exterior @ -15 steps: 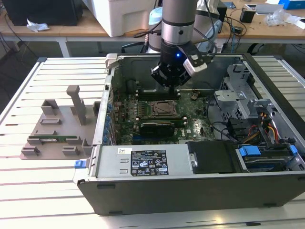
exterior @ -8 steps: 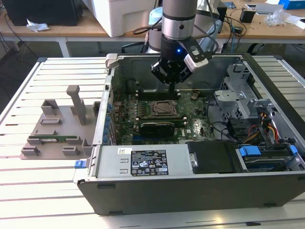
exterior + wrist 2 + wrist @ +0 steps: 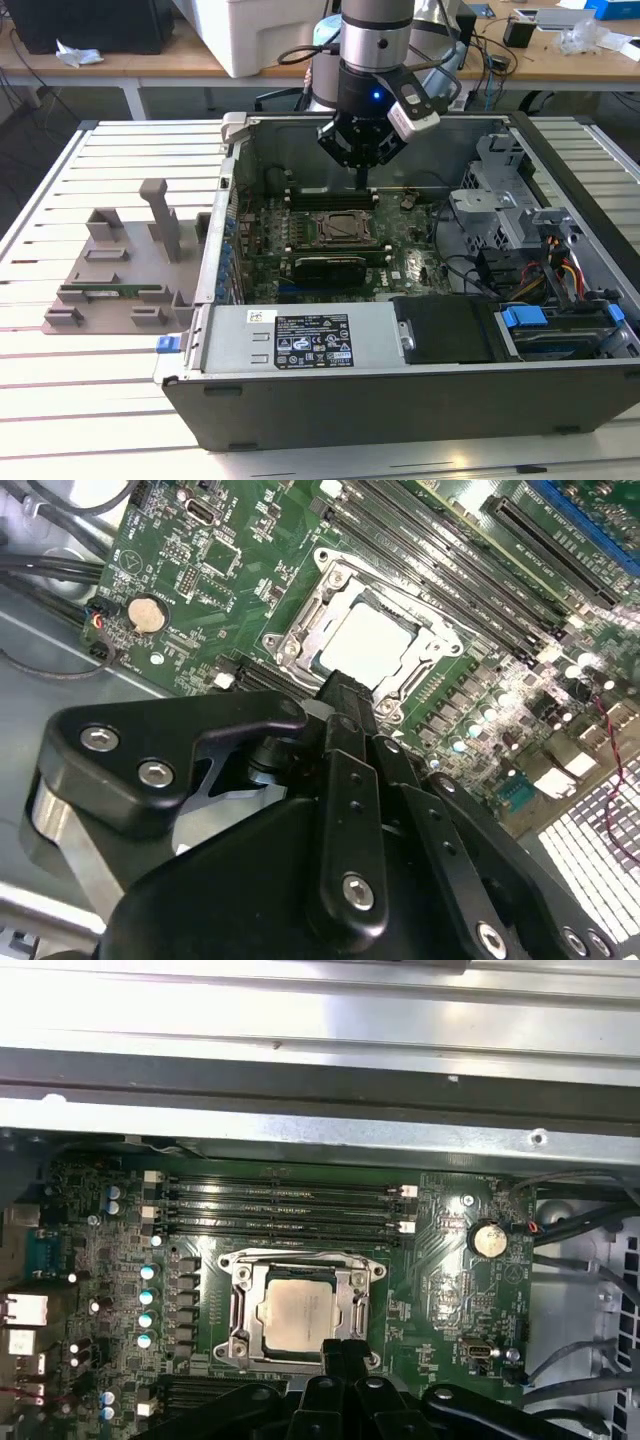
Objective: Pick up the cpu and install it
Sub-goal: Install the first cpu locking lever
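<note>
Over the open computer case (image 3: 400, 400) in the exterior view, gripper (image 3: 362, 183) hangs above the motherboard (image 3: 330, 250), fingers together and empty. Second wrist view: cpu (image 3: 365, 642) sits flat inside the socket frame (image 3: 300, 630), the fingertip (image 3: 345, 695) just beside its edge. First wrist view: cpu (image 3: 303, 1311) seated in the socket, memory slots (image 3: 280, 1210) alongside.

My pincer (image 3: 362, 185) hangs inside the case (image 3: 400, 400), over the board (image 3: 440, 1260). The cpu (image 3: 303, 1309) lies in its socket (image 3: 238, 1305), beside the memory slots (image 3: 280, 1210). The tray (image 3: 110, 290) stands on the surface (image 3: 60, 400), at the exterior view's left.
</note>
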